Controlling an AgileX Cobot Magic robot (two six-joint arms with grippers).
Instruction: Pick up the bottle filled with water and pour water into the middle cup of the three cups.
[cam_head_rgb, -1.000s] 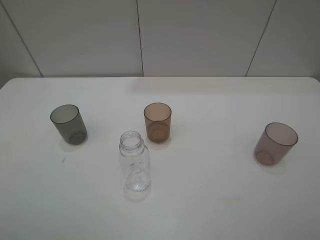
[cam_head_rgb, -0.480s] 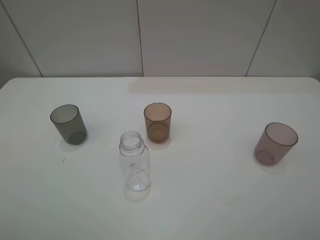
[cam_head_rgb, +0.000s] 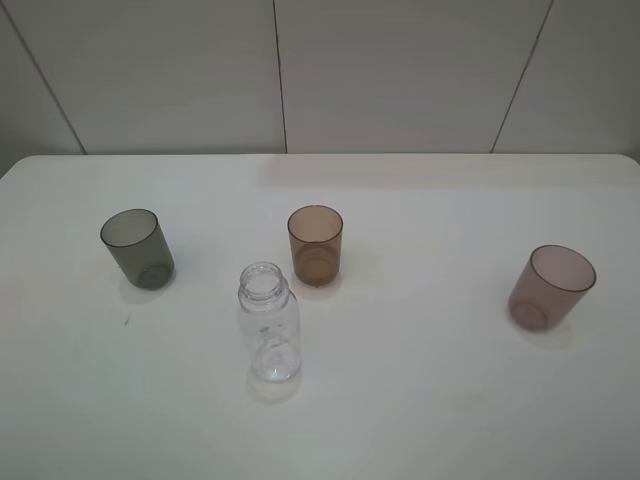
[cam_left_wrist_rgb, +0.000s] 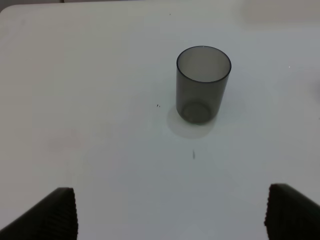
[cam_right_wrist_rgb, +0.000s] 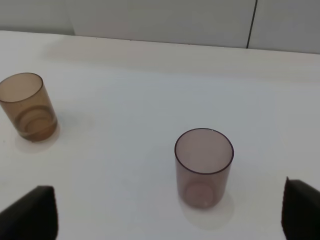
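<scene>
A clear uncapped bottle (cam_head_rgb: 269, 324) stands upright on the white table (cam_head_rgb: 420, 390), just in front and left of the amber-brown middle cup (cam_head_rgb: 316, 245) (cam_right_wrist_rgb: 28, 106). A dark grey cup (cam_head_rgb: 137, 249) (cam_left_wrist_rgb: 202, 84) stands at the left and a mauve-pink cup (cam_head_rgb: 551, 288) (cam_right_wrist_rgb: 203, 167) at the right. Neither arm appears in the high view. My left gripper (cam_left_wrist_rgb: 170, 212) hangs open, well back from the grey cup, with nothing between its fingers. Open too, my right gripper (cam_right_wrist_rgb: 170, 217) sits short of the pink cup, holding nothing.
A pale panelled wall (cam_head_rgb: 300, 70) rises behind the table's far edge. A small dark speck (cam_left_wrist_rgb: 194, 155) lies on the table near the grey cup.
</scene>
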